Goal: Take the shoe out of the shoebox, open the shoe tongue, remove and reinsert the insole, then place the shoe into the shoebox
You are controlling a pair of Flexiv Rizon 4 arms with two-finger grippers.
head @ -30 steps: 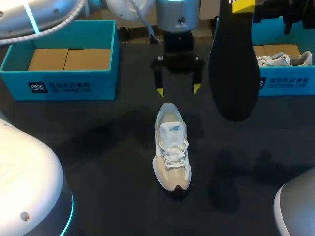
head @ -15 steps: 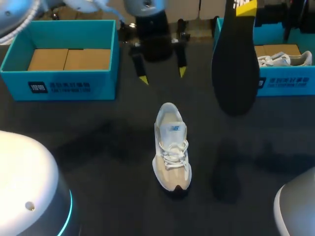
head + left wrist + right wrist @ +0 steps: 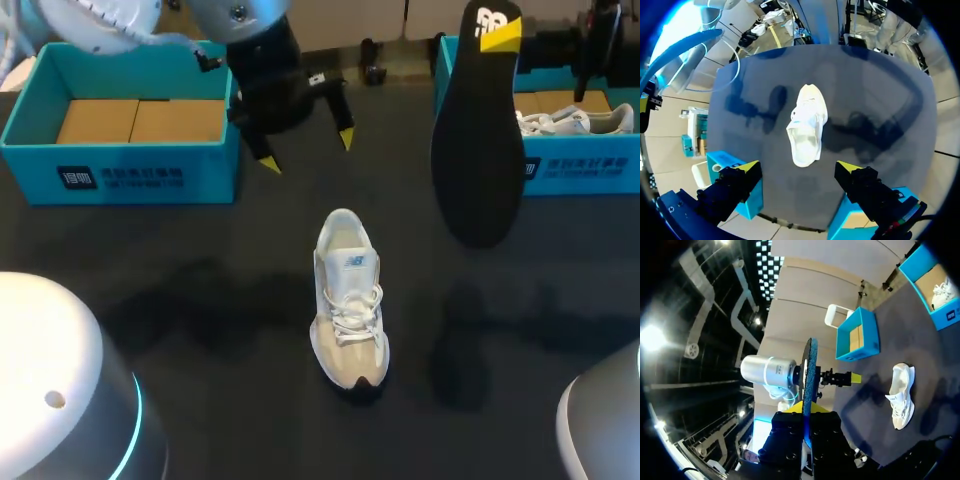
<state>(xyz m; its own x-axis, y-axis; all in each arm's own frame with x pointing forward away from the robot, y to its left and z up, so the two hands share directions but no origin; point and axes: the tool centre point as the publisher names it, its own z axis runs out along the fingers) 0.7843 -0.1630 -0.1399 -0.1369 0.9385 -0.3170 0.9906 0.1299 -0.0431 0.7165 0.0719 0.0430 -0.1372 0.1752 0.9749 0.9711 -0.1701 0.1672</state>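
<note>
Hovering beside the left shoebox (image 3: 120,178) lined with cardboard (image 3: 140,120), the left hand (image 3: 307,151) was spread apart; the right hand (image 3: 807,407) clamped the insole (image 3: 478,150) upright before the right shoebox (image 3: 585,172), which held a white shoe (image 3: 575,122).

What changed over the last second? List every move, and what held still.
The left end effector, open, drew back from above the heel of the shoe, going left toward the left shoebox. Nothing was grasped or released. The shoe stayed put; the right end effector kept its hold on the insole, upright.
</note>
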